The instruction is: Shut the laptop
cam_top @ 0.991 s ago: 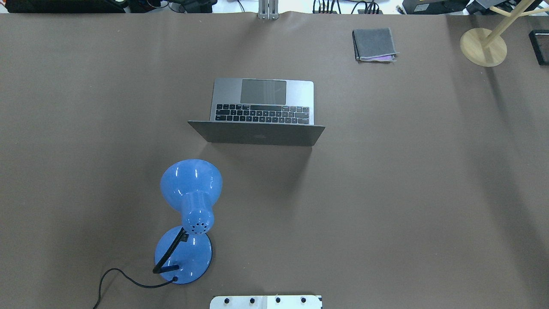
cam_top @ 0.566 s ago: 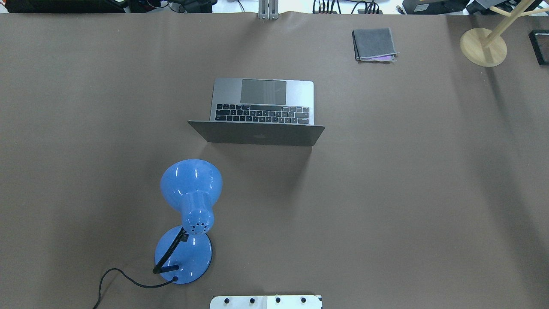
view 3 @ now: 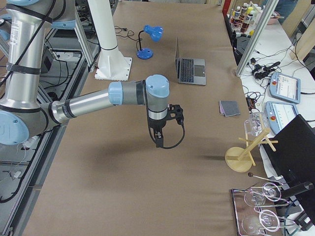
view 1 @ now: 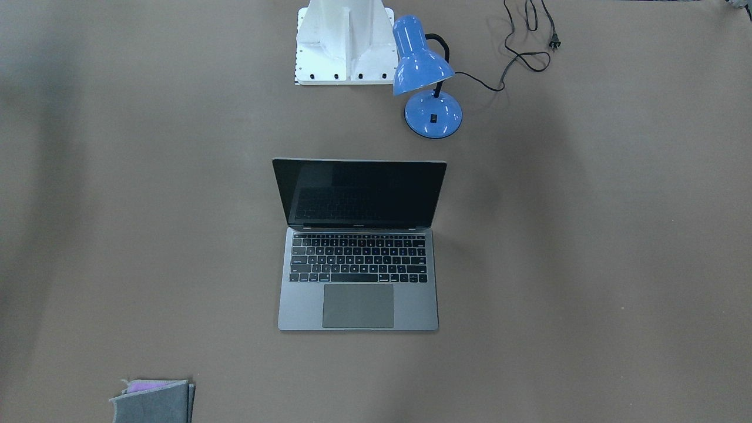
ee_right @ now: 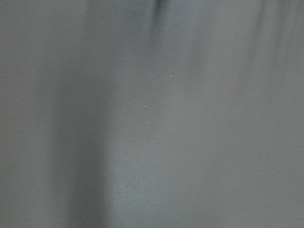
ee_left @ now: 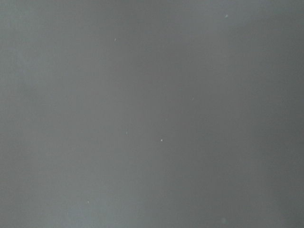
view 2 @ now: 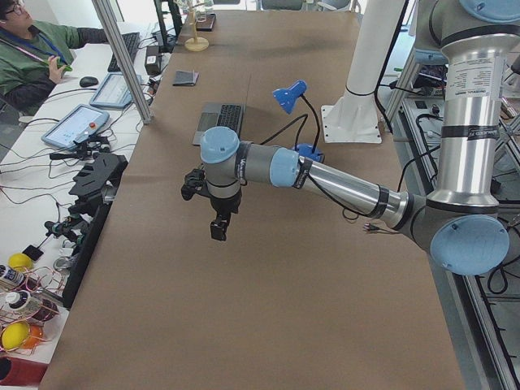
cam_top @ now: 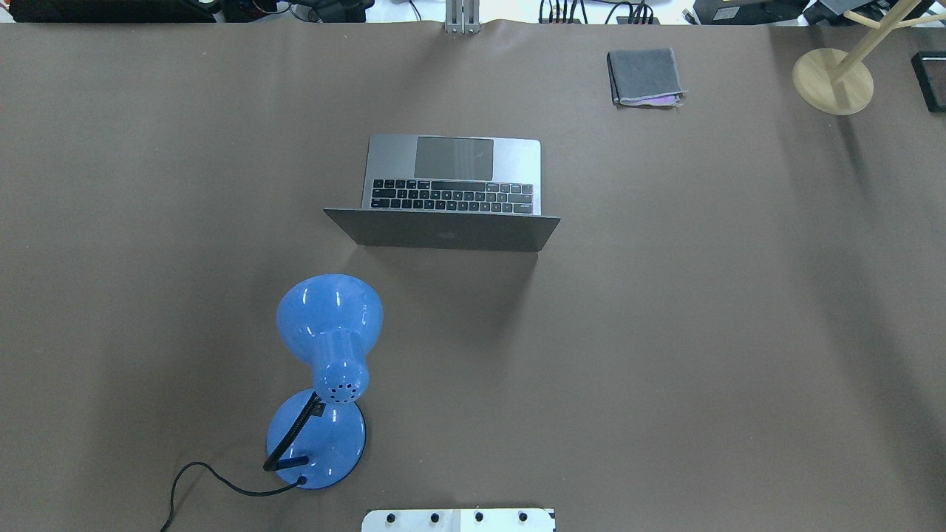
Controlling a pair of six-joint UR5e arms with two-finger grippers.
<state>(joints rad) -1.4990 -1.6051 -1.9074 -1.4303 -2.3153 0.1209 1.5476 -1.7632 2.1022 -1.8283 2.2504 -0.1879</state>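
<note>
The grey-silver laptop (cam_top: 451,159) stands open at mid-table, its dark screen (view 1: 359,192) upright and its lid back with the logo towards the robot. It also shows in the front view (view 1: 358,305) and both side views (view 2: 218,123) (view 3: 191,70). Neither gripper shows in the overhead or front view. In the left side view my left gripper (view 2: 218,230) hangs over bare table, well short of the laptop. In the right side view my right gripper (view 3: 158,141) hangs likewise. I cannot tell whether either is open or shut. Both wrist views show only blurred table surface.
A blue desk lamp (cam_top: 329,347) with a black cord stands between the robot base (cam_top: 458,520) and the laptop, on the left side. A grey felt pouch (cam_top: 644,76) lies at the far right. A wooden stand (cam_top: 833,80) is at the far right corner.
</note>
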